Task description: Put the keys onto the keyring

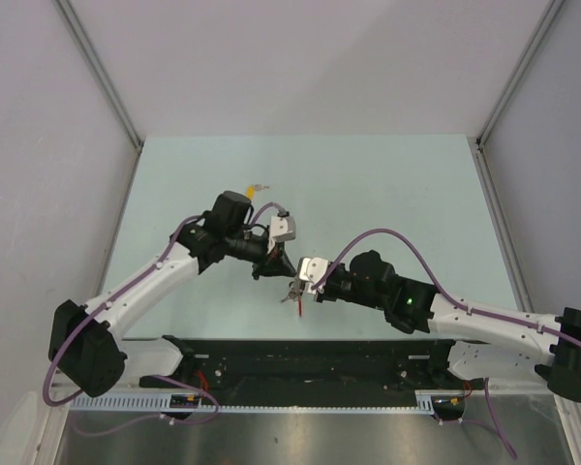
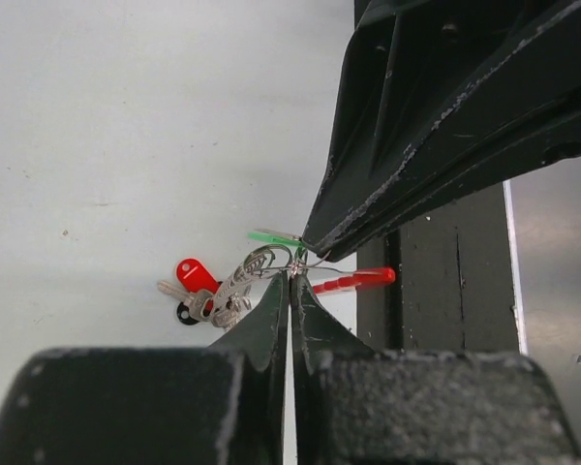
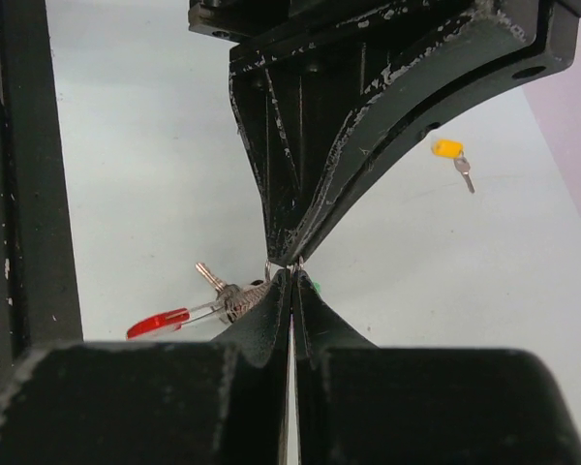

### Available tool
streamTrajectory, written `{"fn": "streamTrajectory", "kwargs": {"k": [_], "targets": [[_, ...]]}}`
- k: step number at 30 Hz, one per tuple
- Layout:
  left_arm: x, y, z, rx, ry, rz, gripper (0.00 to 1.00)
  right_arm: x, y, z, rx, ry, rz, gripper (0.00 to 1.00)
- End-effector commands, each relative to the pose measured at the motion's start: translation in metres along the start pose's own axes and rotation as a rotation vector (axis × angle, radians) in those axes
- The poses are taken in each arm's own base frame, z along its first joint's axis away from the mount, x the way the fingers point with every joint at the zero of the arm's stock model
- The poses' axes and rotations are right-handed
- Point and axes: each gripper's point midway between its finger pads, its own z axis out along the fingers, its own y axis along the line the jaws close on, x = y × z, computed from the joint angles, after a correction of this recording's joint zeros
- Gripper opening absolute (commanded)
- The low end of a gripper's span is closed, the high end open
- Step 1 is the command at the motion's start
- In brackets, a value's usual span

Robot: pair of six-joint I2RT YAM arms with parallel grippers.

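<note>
Keyring (image 2: 234,286): light, floppy, slippery wire; best pinched at the loop, left tool (image 2: 290,277) and right tool (image 3: 292,270) clamped shut there.

1 yellow-headed small silver key (image 3: 451,153) lies flat, alone, upper right of right wrist frame. 1 green-headed key (image 2: 271,237) mid-frame in left wrist view, just beside red-band-and-grey-chain keyring (image 2: 234,286).

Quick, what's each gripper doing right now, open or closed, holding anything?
Left gripper: closed, pinching the keyring by its wire.
Right gripper: closed at the same spot, apparently on the keyring too; green key beside its tips.
</note>
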Motion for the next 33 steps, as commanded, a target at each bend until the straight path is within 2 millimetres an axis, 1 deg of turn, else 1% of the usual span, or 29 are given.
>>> {"fn": "streamTrajectory", "kwargs": {"k": [1,4,5,7,8,9,10,11,15,16,18,19,21,22,23,24,25,27,29,31,32,33], "targets": [[-0.028,-0.013,-0.011,-0.002,-0.096,0.037,0.0,-0.022,-0.011,-0.006,0.038,-0.055,-0.004,0.0],[-0.037,-0.009,-0.015,-0.064,-0.154,0.018,0.0,-0.015,-0.011,-0.007,0.05,-0.024,0.008,0.0],[-0.044,-0.011,-0.021,-0.092,-0.185,0.03,0.0,-0.014,-0.011,-0.007,0.047,-0.018,0.014,0.0],[-0.047,-0.004,-0.023,-0.157,-0.231,-0.004,0.0,-0.013,-0.009,-0.008,0.045,-0.017,0.018,0.0],[-0.06,-0.003,-0.029,-0.189,-0.287,-0.002,0.0,-0.013,-0.008,-0.008,0.042,-0.017,0.022,0.0],[-0.055,-0.002,-0.029,-0.207,-0.297,-0.019,0.0,-0.012,-0.007,-0.008,0.042,-0.017,0.023,0.0],[-0.056,0.001,-0.031,-0.239,-0.316,-0.024,0.0,-0.012,-0.007,-0.007,0.042,-0.019,0.026,0.0],[-0.06,-0.002,-0.035,-0.249,-0.351,-0.025,0.0,-0.012,-0.006,-0.007,0.041,-0.02,0.029,0.0],[-0.065,-0.001,-0.038,-0.287,-0.459,-0.038,0.0,-0.009,-0.001,-0.002,0.03,-0.026,0.058,0.0],[-0.064,-0.002,-0.038,-0.286,-0.47,-0.041,0.0,-0.014,0.0,-0.001,0.029,-0.05,0.064,0.0],[-0.06,-0.002,-0.037,-0.3,-0.491,-0.062,0.0,-0.016,0.002,0.001,0.024,-0.072,0.077,0.0],[-0.064,-0.004,-0.036,-0.296,-0.512,-0.049,0.0,-0.02,0.002,0.002,0.025,-0.098,0.086,0.0],[-0.06,-0.003,-0.034,-0.315,-0.526,-0.069,0.0,-0.022,0.002,0.003,0.026,-0.111,0.09,0.0],[-0.064,-0.005,-0.035,-0.316,-0.546,-0.057,0.0,-0.025,0.0,0.004,0.032,-0.12,0.091,0.0],[-0.063,-0.005,-0.036,-0.322,-0.554,-0.066,0.0,-0.026,0.0,0.004,0.033,-0.125,0.091,0.0],[-0.057,-0.003,-0.034,-0.333,-0.554,-0.079,0.0,-0.027,-0.001,0.003,0.038,-0.128,0.09,0.0],[-0.057,-0.004,-0.036,-0.338,-0.566,-0.074,0.0,-0.025,-0.004,0.003,0.048,-0.122,0.087,0.0],[-0.049,-0.002,-0.035,-0.353,-0.558,-0.093,0.0,-0.026,-0.008,0.0,0.064,-0.124,0.079,0.0],[-0.045,-0.005,-0.037,-0.357,-0.559,-0.096,0.01,-0.026,-0.014,-0.003,0.082,-0.123,0.067,0.0],[-0.039,-0.006,-0.036,-0.358,-0.551,-0.104,0.06,-0.027,-0.018,-0.005,0.091,-0.126,0.061,0.0],[-0.039,-0.007,-0.038,-0.361,-0.554,-0.102,0.13,-0.027,-0.021,-0.006,0.098,-0.126,0.059,0.0],[-0.035,-0.008,-0.037,-0.362,-0.544,-0.11,0.17,-0.027,-0.021,-0.007,0.099,-0.124,0.053,0.0]]}}
